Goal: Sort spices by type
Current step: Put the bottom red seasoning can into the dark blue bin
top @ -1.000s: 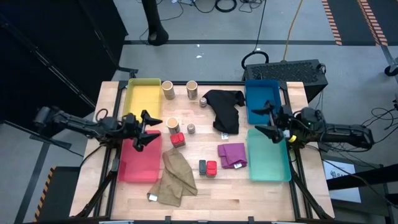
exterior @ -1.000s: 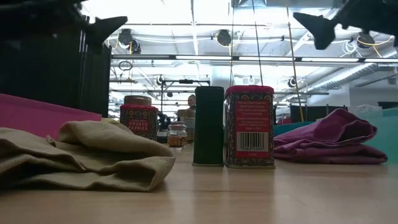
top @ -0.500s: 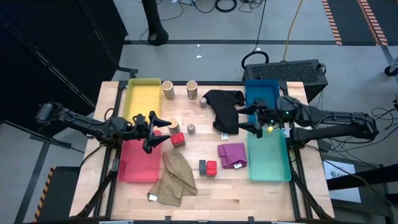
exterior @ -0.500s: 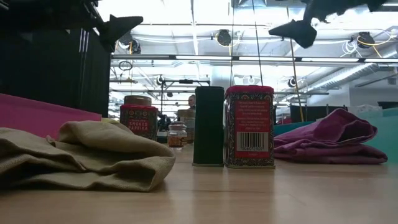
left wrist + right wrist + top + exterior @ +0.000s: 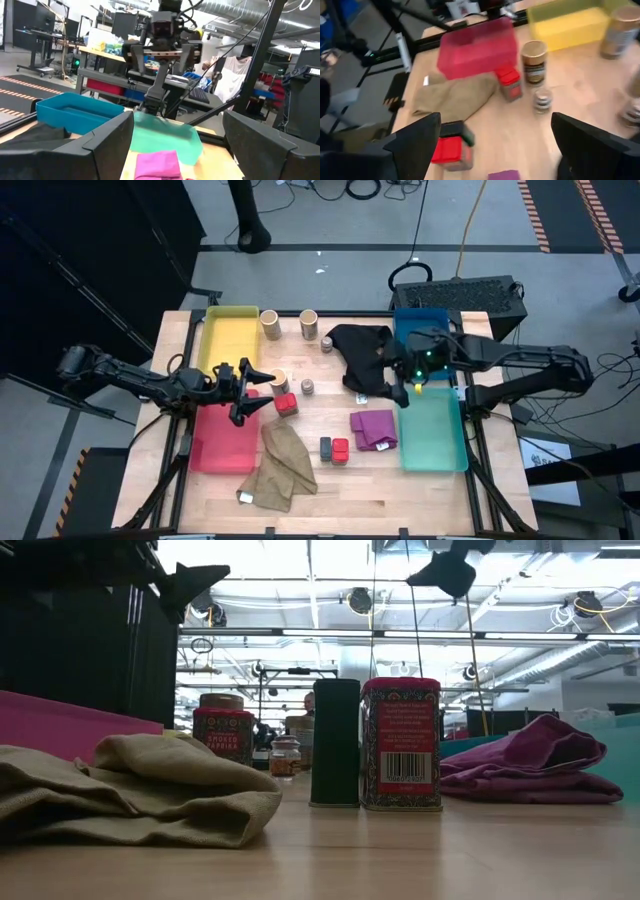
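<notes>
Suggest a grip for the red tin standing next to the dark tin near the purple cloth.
Probably from above, fingers on its two free side faces just below the lid. The red tin stands upright, a tall box with flat sides, so flat faces suit the pads. The dark tin stands tight against one side and the purple cloth lies near the other. The right gripper, open, hovers nearer.

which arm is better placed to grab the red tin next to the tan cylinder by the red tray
Left. Its open pincer hovers right beside the small red-lidded tin and the tan cardboard cylinder, at the red plastic tray's edge. The right pincer, also open, is over the black cloth, farther away.
</notes>
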Controlling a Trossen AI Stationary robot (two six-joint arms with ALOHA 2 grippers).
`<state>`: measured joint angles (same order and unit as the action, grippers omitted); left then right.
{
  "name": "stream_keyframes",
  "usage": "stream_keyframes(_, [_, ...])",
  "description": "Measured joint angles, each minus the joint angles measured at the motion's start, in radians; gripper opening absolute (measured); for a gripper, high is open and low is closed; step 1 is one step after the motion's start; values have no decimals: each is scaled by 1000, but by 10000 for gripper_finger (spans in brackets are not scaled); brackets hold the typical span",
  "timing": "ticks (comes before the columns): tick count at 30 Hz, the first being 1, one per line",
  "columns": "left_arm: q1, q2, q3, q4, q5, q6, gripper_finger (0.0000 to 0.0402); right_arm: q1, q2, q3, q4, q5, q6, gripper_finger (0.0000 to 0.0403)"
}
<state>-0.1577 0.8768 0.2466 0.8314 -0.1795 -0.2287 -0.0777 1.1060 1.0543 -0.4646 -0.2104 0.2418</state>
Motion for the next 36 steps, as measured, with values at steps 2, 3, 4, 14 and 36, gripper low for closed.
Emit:
stream_keyframes(2, [0,0,0,0,-43,0,311,32,31,32,-38,0,13,364])
stream_keyframes(3, [0,0,0,0,-64,2,311,49,48,49,-59,3,19,364])
stream_keyframes(4, [0,0,0,0,-86,9,311,68,65,65,-76,7,29,364])
stream_keyframes(14, [1,-1,0,-28,-334,26,311,170,189,224,-276,78,107,364])
stream_keyframes(36, [-154,0,275,-716,-298,-54,311,171,198,247,-272,79,34,364])
